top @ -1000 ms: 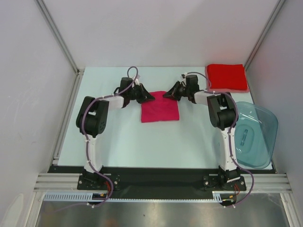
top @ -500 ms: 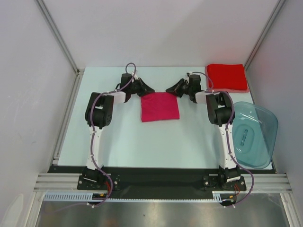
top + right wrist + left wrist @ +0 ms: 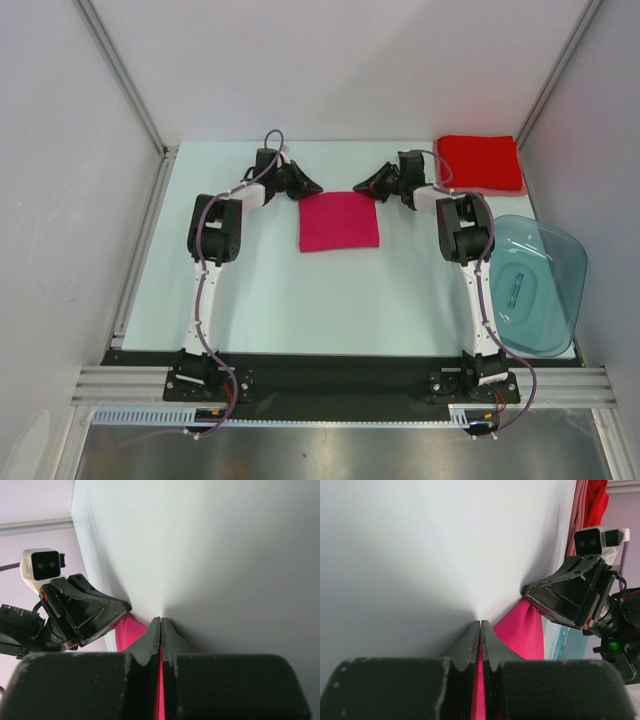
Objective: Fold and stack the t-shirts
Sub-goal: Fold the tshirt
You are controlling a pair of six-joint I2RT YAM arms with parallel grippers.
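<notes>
Left end effector [image 3: 308,186] and right end effector [image 3: 360,186] pinch top corners of the magenta t-shirt [image 3: 338,224]; letting go seems next: leave it lying in the middle of the table.

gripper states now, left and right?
Left gripper: closed, pinching the pink t-shirt.
Right gripper: closed on the same pink t-shirt.

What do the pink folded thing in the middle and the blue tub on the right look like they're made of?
The magenta t-shirt looks like soft matte cloth: no shine, lying flat and folded square. The blue-grey tub is probably glossy plastic: translucent, with a rigid moulded rim.
</notes>
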